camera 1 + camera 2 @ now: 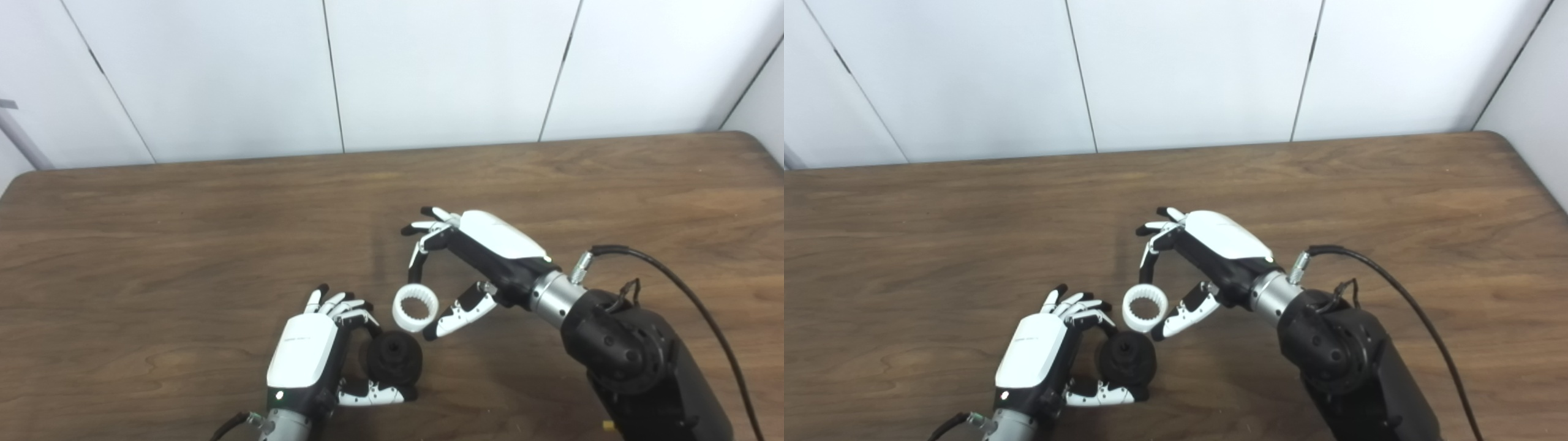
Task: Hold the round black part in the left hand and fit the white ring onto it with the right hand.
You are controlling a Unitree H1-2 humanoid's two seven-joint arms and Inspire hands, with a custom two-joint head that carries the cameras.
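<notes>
The round black part is low in the middle, near the table's front edge. My left hand is shut on it, fingers curled over its top and thumb under its near side. The white ring, toothed on the inside, hangs tilted just above and to the right of the black part, a small gap apart. My right hand pinches the ring, one fingertip on its upper rim and the thumb on its lower right rim. The other fingers of that hand are spread away from it.
The brown wooden table runs to a white panelled wall at the back. A black cable loops off my right forearm over the right part of the table.
</notes>
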